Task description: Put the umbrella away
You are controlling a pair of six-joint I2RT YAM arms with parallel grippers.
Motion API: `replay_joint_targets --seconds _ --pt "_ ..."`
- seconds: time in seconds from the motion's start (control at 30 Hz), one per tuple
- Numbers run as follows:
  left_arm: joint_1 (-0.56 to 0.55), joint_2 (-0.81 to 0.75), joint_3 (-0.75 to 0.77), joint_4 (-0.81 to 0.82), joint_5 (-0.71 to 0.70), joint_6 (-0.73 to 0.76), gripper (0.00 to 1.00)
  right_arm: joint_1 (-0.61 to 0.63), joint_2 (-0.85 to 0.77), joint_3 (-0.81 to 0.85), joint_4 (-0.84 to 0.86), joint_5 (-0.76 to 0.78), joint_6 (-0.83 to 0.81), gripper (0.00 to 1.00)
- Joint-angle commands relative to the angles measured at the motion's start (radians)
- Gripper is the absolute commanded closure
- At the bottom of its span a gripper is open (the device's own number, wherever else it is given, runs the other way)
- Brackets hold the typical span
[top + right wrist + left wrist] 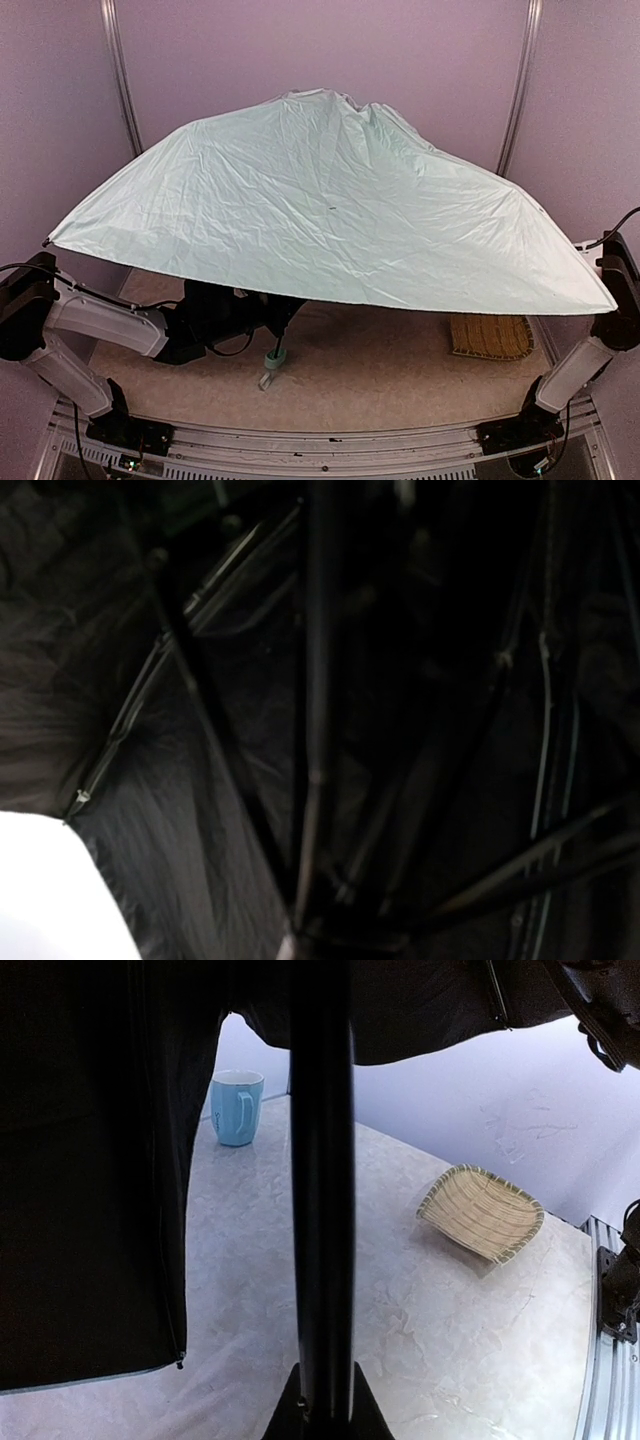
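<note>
The umbrella (330,205) stands open, and its pale mint canopy covers most of the table in the top view. Its mint handle (276,354) with wrist loop hangs below the canopy's front edge. My left gripper (283,312) reaches under the canopy. In the left wrist view it (322,1385) is shut on the thin black shaft (322,1190), which runs straight up between the fingers. My right arm (608,320) goes up under the canopy's right edge and its gripper is hidden under the middle. The right wrist view shows mostly the black lining (180,810) and ribs (315,730).
A pale blue mug (237,1107) stands at the far side of the table. A woven yellow straw basket (482,1212) lies on the right and also shows in the top view (490,337). Black lining (90,1180) hangs close on the left. Purple walls surround the table.
</note>
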Motion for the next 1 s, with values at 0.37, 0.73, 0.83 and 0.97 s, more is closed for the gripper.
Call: replay_joint_targets --seconds 0.37,0.73,0.83,0.97 --pt "-0.035 -0.035 0.051 0.47 -0.076 0.09 1.0 -0.006 0.055 0.02 -0.329 -0.29 0.03 0.88" --pt "-0.05 -0.044 -0.039 0.438 -0.049 0.048 1.0 -0.083 0.024 0.134 -0.3 -0.392 0.062 0.78" --pt "-0.051 -0.04 -0.045 0.434 -0.055 0.036 1.0 -0.094 0.026 0.161 -0.263 -0.448 0.082 0.74" --pt "-0.05 -0.03 -0.046 0.437 -0.081 0.017 1.0 -0.101 0.047 0.199 -0.21 -0.506 0.148 0.7"
